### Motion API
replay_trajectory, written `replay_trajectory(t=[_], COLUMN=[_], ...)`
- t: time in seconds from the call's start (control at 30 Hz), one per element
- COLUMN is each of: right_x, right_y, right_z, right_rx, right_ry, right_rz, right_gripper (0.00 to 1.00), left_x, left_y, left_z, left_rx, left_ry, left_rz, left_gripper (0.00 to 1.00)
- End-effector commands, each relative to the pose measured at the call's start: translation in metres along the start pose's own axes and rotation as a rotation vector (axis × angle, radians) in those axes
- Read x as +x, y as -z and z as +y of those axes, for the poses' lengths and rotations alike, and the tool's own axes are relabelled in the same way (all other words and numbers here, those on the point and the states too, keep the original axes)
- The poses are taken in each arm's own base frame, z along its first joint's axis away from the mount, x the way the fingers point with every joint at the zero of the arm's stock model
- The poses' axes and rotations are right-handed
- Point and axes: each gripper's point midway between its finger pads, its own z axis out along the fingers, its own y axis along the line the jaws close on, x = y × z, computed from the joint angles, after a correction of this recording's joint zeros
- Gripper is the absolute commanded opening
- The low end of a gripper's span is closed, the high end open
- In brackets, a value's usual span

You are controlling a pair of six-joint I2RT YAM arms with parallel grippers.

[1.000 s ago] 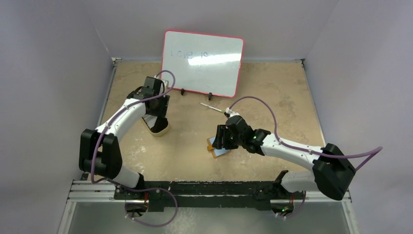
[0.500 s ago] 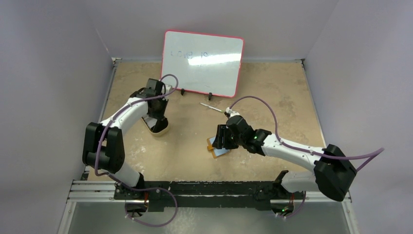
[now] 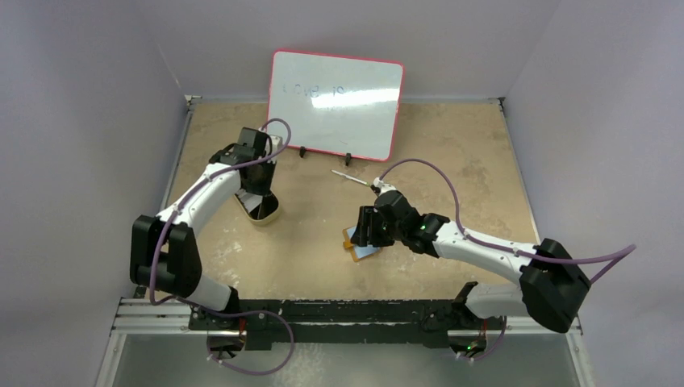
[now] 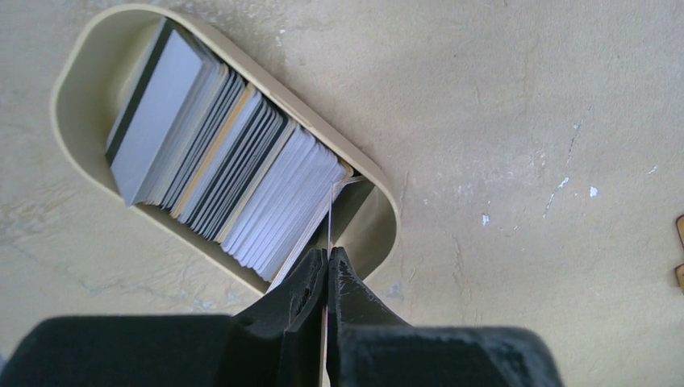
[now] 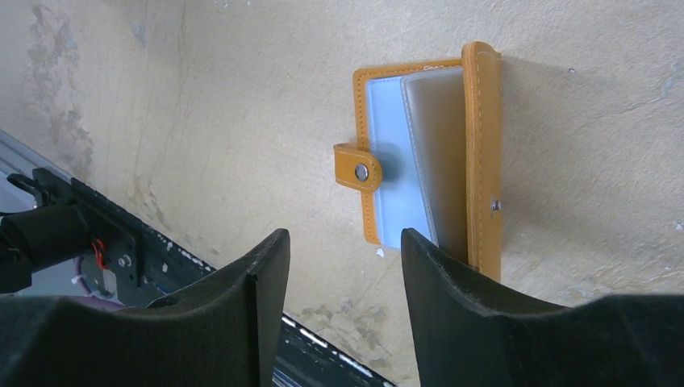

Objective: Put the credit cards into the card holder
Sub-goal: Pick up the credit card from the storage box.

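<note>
From above, your left gripper [image 3: 260,196] has dipped and settled back over the dish [image 3: 273,216], which sits out toward nine o'clock from the card holder [image 3: 360,247]. Your right gripper [image 3: 373,230] has not budged and hangs just above the holder, a little below the middle of the table [image 3: 452,153].

Through the left wrist camera, the jaws have just clenched. They now pinch one thin card [image 4: 330,218], seen edge-on, at the five o'clock end of the stack of cards [image 4: 218,161] standing in the dish [image 4: 77,81]. The card's far end is still down among the others, so it is grasped but not lifted. That looks like the pick made; your next step is likely a straight pull so the neighbours stay put.

Through the right wrist camera, the jaws are spread wide with nothing between them. The card holder [image 5: 427,161] lies open and flat at one o'clock from them, its snap tab [image 5: 356,171] pointing to nine and its clear sleeves exposed.
</note>
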Motion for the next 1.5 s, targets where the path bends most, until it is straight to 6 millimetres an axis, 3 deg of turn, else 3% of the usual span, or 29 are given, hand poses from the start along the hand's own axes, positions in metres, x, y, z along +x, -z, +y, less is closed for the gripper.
replay_trajectory(t=[0.0,0.3,0.4,0.53,0.63,0.73,0.87,1.2,1.3,1.47], right_x=[-0.015,-0.020,-0.023,-0.026,-0.026,-0.027,-0.046,-0.069,-0.081,-0.092], right_y=[0.003,0.009,0.011,0.008,0.004,0.007,0.026,0.100,0.118,0.119], right_z=[0.023,0.040,0.042,0.026,0.011,0.010,0.027,0.124,0.136,0.131], right_rx=[-0.072,-0.153,-0.169,-0.095,-0.040,-0.023,-0.090,-0.649,-0.726,-0.677], right_ry=[0.014,-0.016,-0.033,-0.043,-0.045,-0.034,-0.005,-0.040,-0.083,-0.173], right_rz=[-0.033,-0.051,-0.071,-0.088,-0.076,-0.069,-0.142,-0.241,-0.280,-0.261], right_gripper=[0.55,0.55,0.55,0.55,0.55,0.55,0.56,0.55,0.54,0.52], left_x=[-0.026,-0.037,-0.046,-0.058,-0.061,-0.055,-0.056,-0.050,-0.038,-0.024], left_y=[0.031,0.060,0.072,0.086,0.087,0.079,0.088,0.136,0.137,0.150], left_z=[0.008,0.002,-0.018,-0.045,-0.062,-0.080,-0.104,-0.147,-0.155,-0.165], left_rx=[-0.051,-0.019,0.096,0.255,0.362,0.450,0.616,1.019,1.057,1.107], left_ry=[0.056,0.137,0.201,0.334,0.477,0.601,0.688,0.720,0.676,0.573], left_rz=[-0.112,-0.188,-0.257,-0.346,-0.354,-0.274,-0.246,-0.245,-0.202,-0.200], left_gripper=[0.00,0.00,0.00,0.00,0.00,0.00,0.00,0.00,0.00,0.00])
